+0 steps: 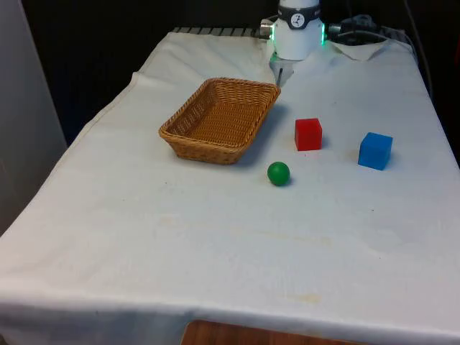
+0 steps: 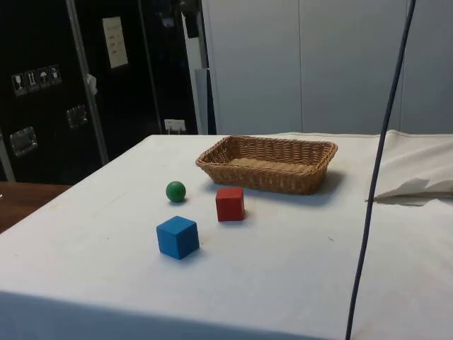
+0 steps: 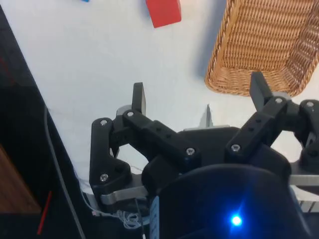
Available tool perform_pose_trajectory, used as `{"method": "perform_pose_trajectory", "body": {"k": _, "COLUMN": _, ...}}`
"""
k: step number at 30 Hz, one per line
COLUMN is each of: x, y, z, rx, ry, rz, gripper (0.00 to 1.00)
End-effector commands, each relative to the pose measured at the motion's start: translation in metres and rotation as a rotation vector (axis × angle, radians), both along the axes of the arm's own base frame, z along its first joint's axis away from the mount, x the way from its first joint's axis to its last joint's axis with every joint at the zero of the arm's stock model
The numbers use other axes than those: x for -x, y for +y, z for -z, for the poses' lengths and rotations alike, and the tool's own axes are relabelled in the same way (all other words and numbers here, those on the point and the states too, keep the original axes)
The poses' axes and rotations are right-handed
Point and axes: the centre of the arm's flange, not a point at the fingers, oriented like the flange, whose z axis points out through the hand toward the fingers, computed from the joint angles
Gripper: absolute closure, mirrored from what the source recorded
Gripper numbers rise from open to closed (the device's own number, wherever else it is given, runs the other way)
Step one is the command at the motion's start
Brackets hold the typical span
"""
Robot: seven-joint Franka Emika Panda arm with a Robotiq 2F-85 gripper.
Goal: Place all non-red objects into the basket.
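Green ball (image 1: 278, 173) sits nearest the front camera on the white cloth (image 1: 215, 244), just in front of the red cube (image 1: 307, 134) and near the basket's corner. Blue cube (image 1: 375, 150) lies toward the front view's right, well apart from the basket (image 1: 188, 133) (wicker, nothing inside it). Red cube stands between basket and blue cube, touching neither. Side view: blue cube (image 2: 177, 236) closest, then red cube (image 2: 230, 204) and green ball (image 2: 175, 190), basket (image 2: 311, 185) behind them. Gripper (image 3: 199, 94) hangs above the cloth at the table's far end, fingers (image 3: 138, 98) spread wide, holding nothing; basket (image 3: 224, 82) and red cube (image 3: 163, 12) lie beyond the fingertips.
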Motion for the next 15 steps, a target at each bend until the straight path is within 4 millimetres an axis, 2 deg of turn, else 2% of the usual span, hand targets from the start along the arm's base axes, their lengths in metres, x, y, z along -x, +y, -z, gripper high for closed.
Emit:
{"method": "perform_pose_trajectory", "body": {"k": 1, "x": -0.003, "y": 0.001, "z": 0.000, "rx": 0.007, "ry": -0.007, "rz": 0.002, "gripper": 0.00}}
{"method": "perform_pose_trajectory", "body": {"k": 6, "x": -0.014, "y": 0.004, "z": 0.006, "rx": 0.017, "ry": -0.031, "rz": -0.002, "gripper": 0.00}}
{"method": "perform_pose_trajectory", "body": {"k": 8, "x": -0.010, "y": 0.003, "z": 0.003, "rx": 0.007, "ry": -0.027, "rz": -0.004, "gripper": 0.00}}
{"method": "perform_pose_trajectory", "body": {"k": 10, "x": -0.021, "y": 0.007, "z": 0.010, "rx": 0.023, "ry": -0.043, "rz": -0.005, "gripper": 0.00}}
{"method": "perform_pose_trajectory", "body": {"k": 15, "x": -0.034, "y": 0.008, "z": 0.019, "rx": 0.030, "ry": -0.056, "rz": -0.007, "gripper": 0.00}}
